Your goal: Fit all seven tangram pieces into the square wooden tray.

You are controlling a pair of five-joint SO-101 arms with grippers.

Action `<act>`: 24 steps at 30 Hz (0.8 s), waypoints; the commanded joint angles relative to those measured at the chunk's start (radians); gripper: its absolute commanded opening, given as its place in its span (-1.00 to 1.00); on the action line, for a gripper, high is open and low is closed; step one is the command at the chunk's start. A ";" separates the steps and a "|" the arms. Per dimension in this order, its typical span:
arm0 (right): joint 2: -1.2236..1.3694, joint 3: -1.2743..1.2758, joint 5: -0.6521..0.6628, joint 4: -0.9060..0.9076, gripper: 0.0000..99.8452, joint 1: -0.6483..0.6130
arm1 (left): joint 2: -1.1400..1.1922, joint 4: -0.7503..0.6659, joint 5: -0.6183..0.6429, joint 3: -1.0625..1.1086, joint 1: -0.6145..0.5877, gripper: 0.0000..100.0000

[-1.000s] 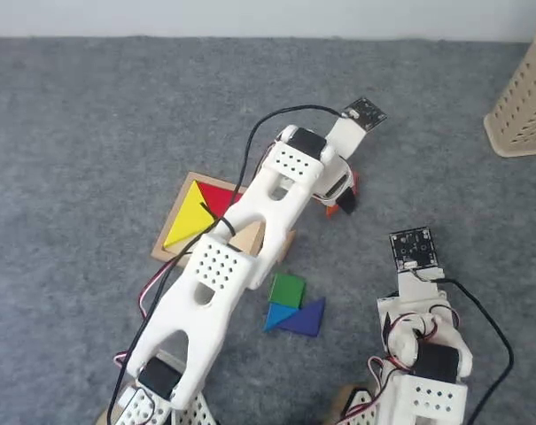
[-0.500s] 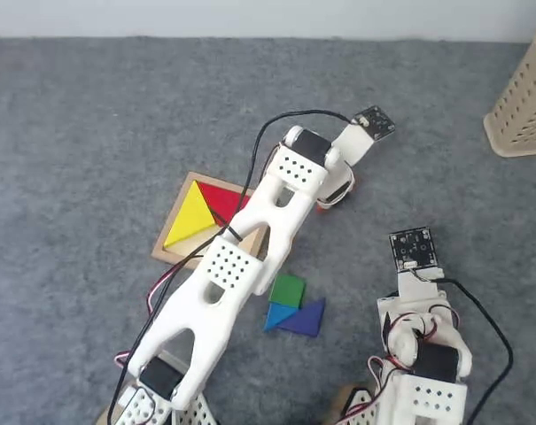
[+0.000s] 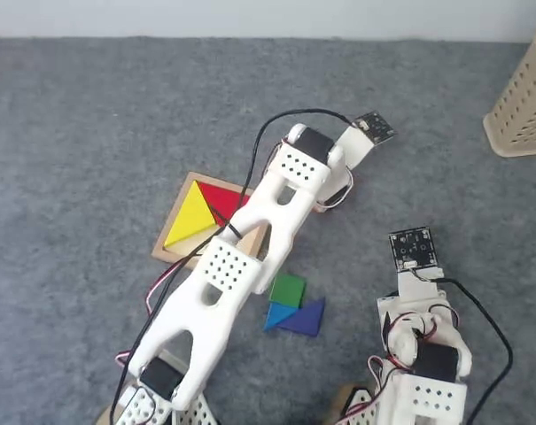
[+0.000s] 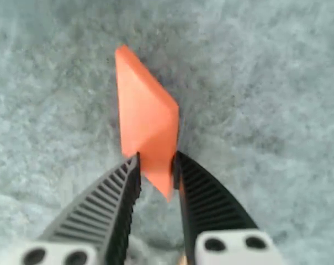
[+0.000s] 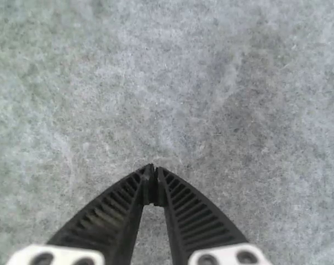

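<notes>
High view: my left arm [image 3: 250,257] stretches diagonally across the square wooden tray [image 3: 174,217], hiding most of its right half. In the tray's visible part lie a large yellow triangle [image 3: 190,217] and a red triangle [image 3: 221,197], edge to edge. A patch of the tray's bare wood base shows beside the arm. Just right of the arm, outside the tray on the grey carpet [image 3: 90,133], there's a cluster of a green square piece [image 3: 288,289], a blue triangle piece [image 3: 278,315] and a purple piece [image 3: 309,317]. Blue and purple touch, and the green sits just above them. My left wrist ends past the tray's far right corner. My right arm [image 3: 423,354] is folded at the near right, well apart from the pieces. A beige slotted basket [image 3: 524,97] stands at the far right edge.

Left wrist view: my left gripper [image 4: 154,157] is clamped on a flat orange parallelogram piece [image 4: 147,118], with the fingers pinching its near end. The rest of the piece sticks out past the tips over carpet. I can't tell if it touches the carpet.

Right wrist view: my right gripper [image 5: 152,170] is closed with the tips together and nothing between them, over bare carpet.
</notes>
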 commanded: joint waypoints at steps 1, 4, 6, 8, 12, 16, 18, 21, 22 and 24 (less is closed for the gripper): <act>-0.015 0.006 0.011 -0.013 -0.99 0.012 | -0.196 0.041 0.025 0.280 -0.005 -0.83; -0.015 0.006 0.011 -0.013 -0.99 0.012 | -0.334 0.040 0.021 0.452 -0.006 -0.83; -0.015 0.006 0.011 -0.013 -0.99 0.012 | -0.420 0.040 0.021 0.510 -0.008 -0.83; -0.015 0.006 0.011 -0.013 -0.99 0.012 | -0.489 0.038 0.021 0.515 -0.015 -0.83; -0.015 0.006 0.011 -0.013 -0.99 0.012 | -0.542 -0.087 0.044 0.507 -0.029 -0.82; -0.015 0.006 0.011 -0.013 -0.99 0.012 | -0.509 -0.362 0.164 0.545 -0.060 -0.82; -0.015 0.006 0.011 -0.013 -0.99 0.012 | -0.465 -0.477 0.209 0.550 -0.069 -0.82; -0.015 0.006 0.011 -0.013 -0.99 0.012 | -0.377 -0.562 0.244 0.542 -0.069 -0.68; -0.015 0.006 0.011 -0.013 -0.99 0.012 | -0.350 -0.574 0.249 0.542 -0.068 -0.61; -0.015 0.006 0.011 -0.013 -0.99 0.012 | -0.307 -0.582 0.249 0.542 -0.064 -0.52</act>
